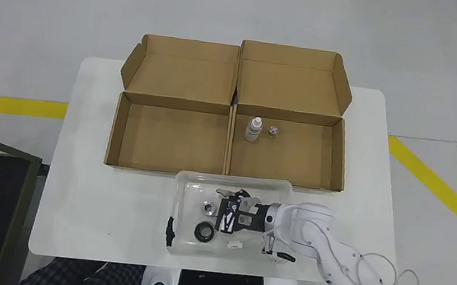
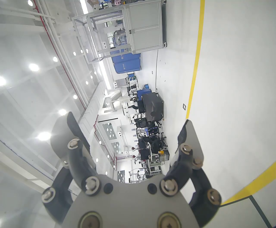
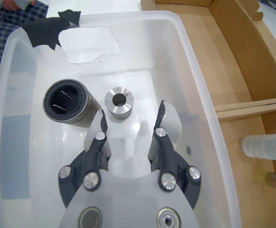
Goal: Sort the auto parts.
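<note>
- Clear plastic bin (image 1: 233,178) sits at the near edge of the table (image 1: 85,170); its far rim is just beside the cardboard boxes.
- Right gripper (image 3: 132,110) is well above the bin floor, jaws apart, gripping nothing. Open bin floor runs from the fingers to the box-side wall.
- Steel bushing (image 3: 119,103) stands upright just ahead of the jaw gap. Linear bearing (image 3: 66,101) is beside it, close to one finger.
- Torn black tape (image 3: 45,32) laps over the bin's end rim.
- Left box (image 1: 167,137) and right box (image 1: 310,154) share a wall, flaps open. Bottle (image 1: 253,129) and small purple part (image 1: 273,130) are in the right box, near that wall.
- Left gripper (image 2: 129,121) has its jaws wide apart, unloaded, facing out across the hall.
</note>
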